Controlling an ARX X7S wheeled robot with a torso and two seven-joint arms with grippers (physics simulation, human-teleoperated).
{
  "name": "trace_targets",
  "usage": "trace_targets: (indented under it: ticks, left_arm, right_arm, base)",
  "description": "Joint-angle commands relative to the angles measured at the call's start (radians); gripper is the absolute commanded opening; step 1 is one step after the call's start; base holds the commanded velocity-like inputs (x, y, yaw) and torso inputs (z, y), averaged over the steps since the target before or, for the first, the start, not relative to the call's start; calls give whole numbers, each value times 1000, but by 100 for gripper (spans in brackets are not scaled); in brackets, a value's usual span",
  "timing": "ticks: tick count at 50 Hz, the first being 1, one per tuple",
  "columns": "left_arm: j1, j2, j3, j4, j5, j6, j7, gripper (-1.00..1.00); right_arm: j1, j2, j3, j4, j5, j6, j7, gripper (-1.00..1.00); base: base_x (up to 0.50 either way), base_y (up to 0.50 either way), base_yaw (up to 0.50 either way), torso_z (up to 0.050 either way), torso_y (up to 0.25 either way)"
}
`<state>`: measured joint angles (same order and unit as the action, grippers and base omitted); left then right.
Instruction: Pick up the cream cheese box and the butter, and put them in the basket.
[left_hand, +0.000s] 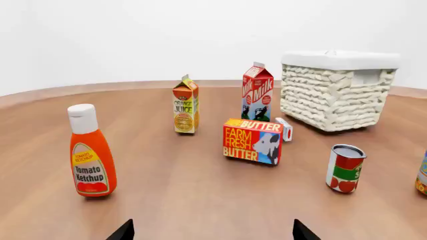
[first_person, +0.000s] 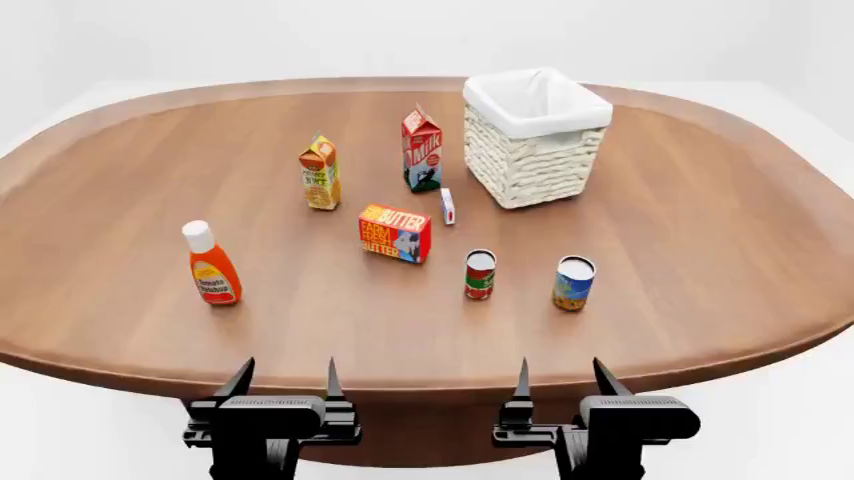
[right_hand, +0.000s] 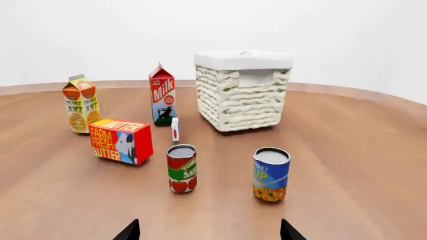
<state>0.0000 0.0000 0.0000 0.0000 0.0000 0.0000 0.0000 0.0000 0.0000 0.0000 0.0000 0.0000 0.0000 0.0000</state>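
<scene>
The butter is a red-orange box with yellow lettering, lying mid-table; it also shows as the butter and the butter. Just behind it to its right stands the tiny white cream cheese box, on edge, seen too as the cream cheese box and the cream cheese box. The wicker basket with a white liner stands at the back right of those. My left gripper and right gripper hang open and empty at the table's near edge, well short of everything.
A ketchup bottle stands at the left. An orange juice carton and a milk carton stand behind the butter. A tomato can and a blue-and-yellow can stand between my right gripper and the basket.
</scene>
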Motion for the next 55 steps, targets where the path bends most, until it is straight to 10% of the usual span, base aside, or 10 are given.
trace_targets:
  ticks: [1, 55]
  left_arm:
    - [-6, -16, 20, -16, -14, 7, -19, 100]
    - [81, -154, 56, 567, -146, -440, -113, 100]
  right_arm:
    - [2, 15, -24, 11, 15, -7, 17, 100]
    - [-90, 142, -115, -551, 109, 370, 130, 100]
  base:
    - [0, 0, 0, 0, 0]
    - [0, 0, 0, 0, 0]
